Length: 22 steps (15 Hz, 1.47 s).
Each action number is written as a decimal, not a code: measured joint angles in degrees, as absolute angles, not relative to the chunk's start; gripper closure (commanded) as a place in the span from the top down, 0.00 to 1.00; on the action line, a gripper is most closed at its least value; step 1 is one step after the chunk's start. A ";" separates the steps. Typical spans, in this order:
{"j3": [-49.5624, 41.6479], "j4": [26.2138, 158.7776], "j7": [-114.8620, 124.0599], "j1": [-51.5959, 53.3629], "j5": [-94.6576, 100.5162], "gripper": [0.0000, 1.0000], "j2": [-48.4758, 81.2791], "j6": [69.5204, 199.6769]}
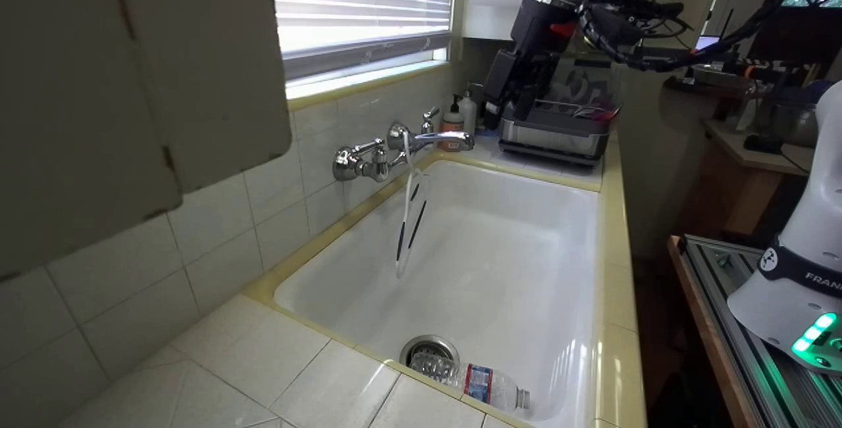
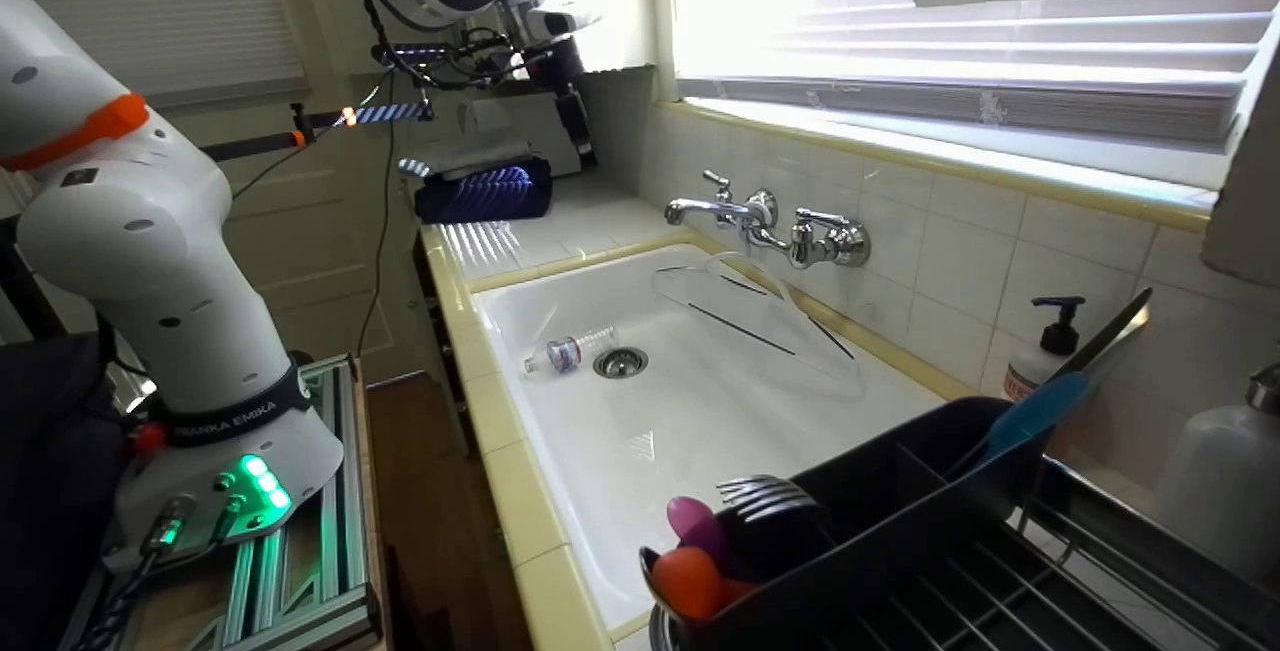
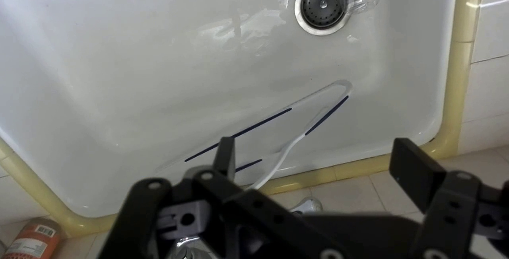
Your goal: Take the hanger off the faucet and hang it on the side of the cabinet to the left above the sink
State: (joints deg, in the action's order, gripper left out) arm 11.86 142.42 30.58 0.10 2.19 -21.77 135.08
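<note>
Wrist view | gripper [image 3: 318,157] is spread wide apart, nothing clamped | in an exterior view, hanger [image 1: 407,199] is hung from faucet [image 1: 431,139] over sink [image 1: 513,250], near its wall-side edge | no step is judged done; unhooking and rehanging on cabinet [image 1: 72,106] are awaited

From the end by the drain [image 1: 431,344], an exterior view looks down the length of the sink [image 1: 513,250], the cabinet [image 1: 85,106] close at its left. An exterior view from the opposite end faces back over the near dish rack [image 2: 940,521], with the arm [image 2: 165,231] at its left. Both exterior views share the sink, faucet [image 1: 442,138] and window [image 1: 365,7]. The wrist view looks steeply down into the sink from above, past the gripper [image 3: 318,159] close at its lower edge; all three views show the drain.
</note>
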 measured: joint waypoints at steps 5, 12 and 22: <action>11.83 142.36 31.11 -0.13 2.71 1.00 -21.59 135.13; 14.22 142.32 47.96 -2.43 6.32 1.00 -11.57 142.90; 13.02 141.57 53.84 -0.66 7.49 1.00 -5.09 149.35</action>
